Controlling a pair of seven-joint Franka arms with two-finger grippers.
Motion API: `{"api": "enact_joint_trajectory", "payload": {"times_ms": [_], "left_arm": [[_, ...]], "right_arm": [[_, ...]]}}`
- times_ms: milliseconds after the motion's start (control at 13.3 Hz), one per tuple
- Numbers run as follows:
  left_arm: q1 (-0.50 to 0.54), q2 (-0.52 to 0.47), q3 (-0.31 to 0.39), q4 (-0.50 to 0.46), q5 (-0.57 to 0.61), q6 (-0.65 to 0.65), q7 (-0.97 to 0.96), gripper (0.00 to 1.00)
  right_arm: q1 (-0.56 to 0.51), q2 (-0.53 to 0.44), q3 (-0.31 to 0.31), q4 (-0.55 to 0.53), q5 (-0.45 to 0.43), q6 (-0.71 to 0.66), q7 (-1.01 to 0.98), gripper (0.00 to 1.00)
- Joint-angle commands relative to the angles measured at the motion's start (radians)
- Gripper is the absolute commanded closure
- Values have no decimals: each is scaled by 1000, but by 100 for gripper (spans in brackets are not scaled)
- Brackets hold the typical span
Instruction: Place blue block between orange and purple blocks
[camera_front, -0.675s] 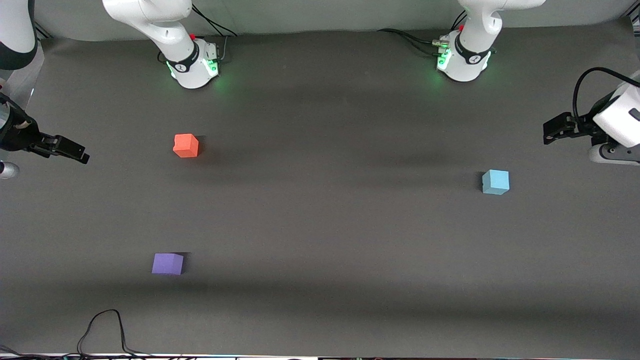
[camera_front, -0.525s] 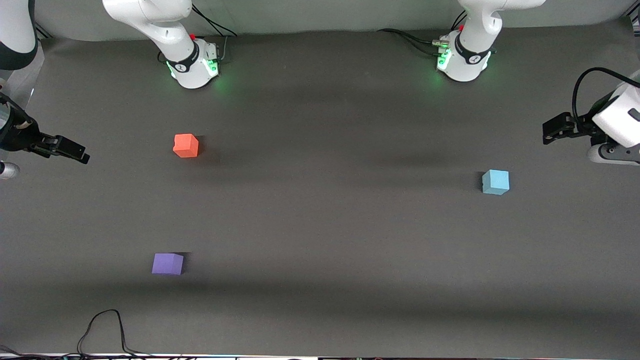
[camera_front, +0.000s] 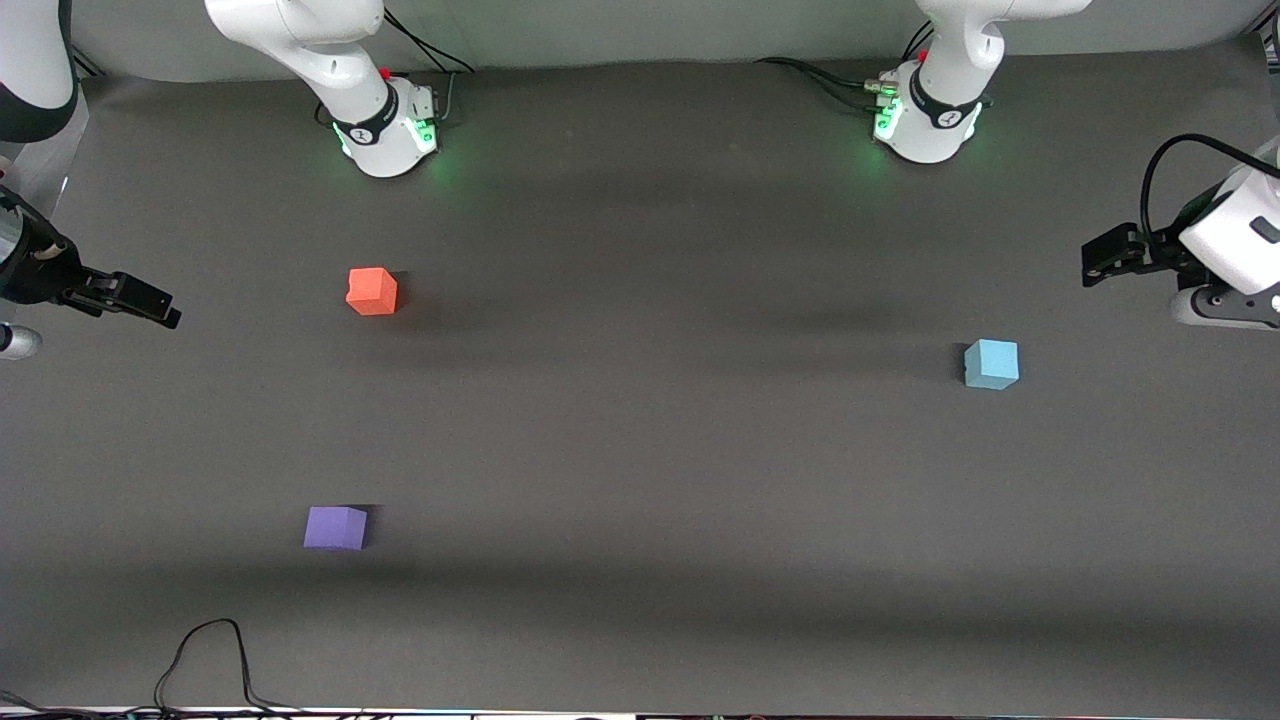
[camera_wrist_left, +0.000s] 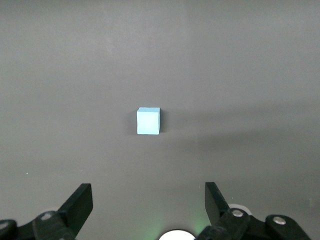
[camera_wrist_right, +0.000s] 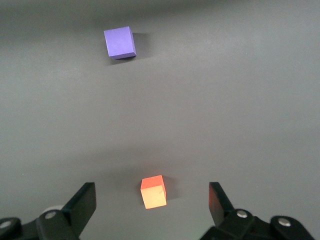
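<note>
Dark grey matte table (camera_front: 640, 420), front view: the blue block (camera_front: 991, 363) rests toward the left arm's end, well apart from the orange block (camera_front: 372, 291), the landmark here. The purple block (camera_front: 335, 527) lies nearer the front camera than the orange block, with bare table between them. The left gripper (camera_front: 1110, 255) hangs above the table's edge near the blue block, its arm cut off by the frame; the right gripper (camera_front: 140, 300) waits at the orange block's end, partly out of frame.

Left wrist view: fingers (camera_wrist_left: 77, 205) spread wide, grasping nothing; blue block (camera_wrist_left: 148, 120) on the table between their lines.

Right wrist view: fingers (camera_wrist_right: 82, 202) likewise parted and empty; orange block (camera_wrist_right: 153, 191) between them on the table, purple block (camera_wrist_right: 120, 42) well apart.
</note>
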Motion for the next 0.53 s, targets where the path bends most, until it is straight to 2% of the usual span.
{"api": "enact_joint_trajectory", "payload": {"times_ms": [0,225,450], "left_arm": [[5,-118,6,-144,-3,24,0,0],[8,-221,12,-287,8,77,3,0],[10,-289,21,-391,10,133,3,0]], "right_arm": [[4,3,2,2,24,10,-25,0],[12,1,2,2,24,10,-23,0],[26,3,2,1,24,13,-25,0]]}}
